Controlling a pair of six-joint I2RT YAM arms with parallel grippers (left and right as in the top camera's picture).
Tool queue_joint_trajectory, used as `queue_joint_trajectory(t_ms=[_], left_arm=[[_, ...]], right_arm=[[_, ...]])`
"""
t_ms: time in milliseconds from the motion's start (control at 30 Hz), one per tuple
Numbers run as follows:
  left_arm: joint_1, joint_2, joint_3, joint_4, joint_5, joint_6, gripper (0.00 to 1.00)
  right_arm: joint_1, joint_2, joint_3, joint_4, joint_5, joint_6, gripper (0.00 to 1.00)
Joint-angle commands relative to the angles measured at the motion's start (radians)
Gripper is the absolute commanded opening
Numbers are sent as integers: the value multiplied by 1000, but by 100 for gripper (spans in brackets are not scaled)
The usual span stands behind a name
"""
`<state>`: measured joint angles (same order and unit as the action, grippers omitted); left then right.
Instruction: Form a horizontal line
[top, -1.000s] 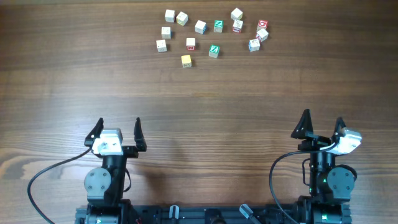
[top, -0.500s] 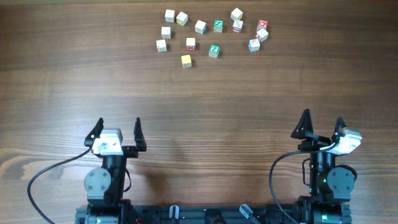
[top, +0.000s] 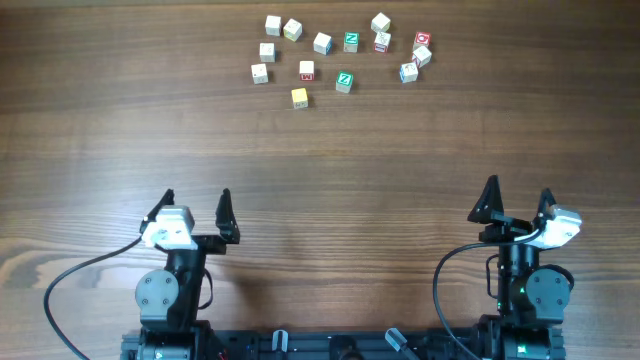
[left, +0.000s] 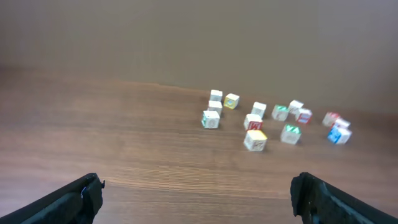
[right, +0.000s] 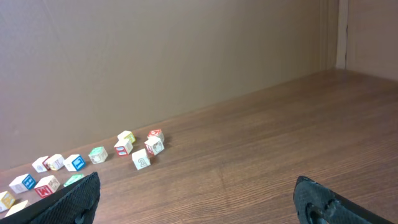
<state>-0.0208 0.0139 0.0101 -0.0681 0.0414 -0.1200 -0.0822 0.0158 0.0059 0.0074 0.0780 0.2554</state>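
Several small pale wooden letter cubes lie scattered at the far side of the table, apart from one another; no horizontal line shows among them. Among them are a red-topped cube (top: 307, 71), another red-topped one (top: 422, 40), a yellow-topped cube (top: 299, 97) and a green-topped cube (top: 344, 81). My left gripper (top: 196, 200) stands open near the front edge at the left, far from the cubes. My right gripper (top: 518, 195) is open at the front right. Each wrist view shows its open gripper, left (left: 199, 196) and right (right: 196, 196), with only bare wood between the fingers.
A wooden table (top: 320, 170) stretches between the grippers and the cubes. A plain wall rises behind the table's far edge (left: 124, 37). Black cables loop beside each arm base, such as the left cable (top: 70, 285).
My left gripper has turned and shifted slightly to the right; its wrist view is blurred. The right arm and the cubes have not moved.
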Motion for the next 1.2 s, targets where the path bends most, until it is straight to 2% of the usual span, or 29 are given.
queue_joint_trajectory(t_ms=[0, 367, 467, 633, 767, 933, 1167], left_arm=[[-5, -7, -5, -3, 24, -109, 100], [-5, -7, -4, 27, 31, -105, 100], [-5, -7, 8, 39, 73, -93, 100], [-5, -7, 95, 20, 173, -27, 100], [-5, 7, 236, -50, 178, -14, 100], [-5, 188, 480, -133, 178, -14, 100], [-5, 676, 943, -281, 179, -14, 100]], right_arm=[[-7, 2, -1, 5, -16, -17, 100], [-7, 2, -1, 5, -16, -17, 100], [-7, 2, -1, 5, -16, -17, 100], [-7, 2, -1, 5, -16, -17, 100], [-7, 2, -1, 5, -16, -17, 100], [-7, 2, -1, 5, -16, -16, 100], [-7, 2, -1, 5, -16, -17, 100]])
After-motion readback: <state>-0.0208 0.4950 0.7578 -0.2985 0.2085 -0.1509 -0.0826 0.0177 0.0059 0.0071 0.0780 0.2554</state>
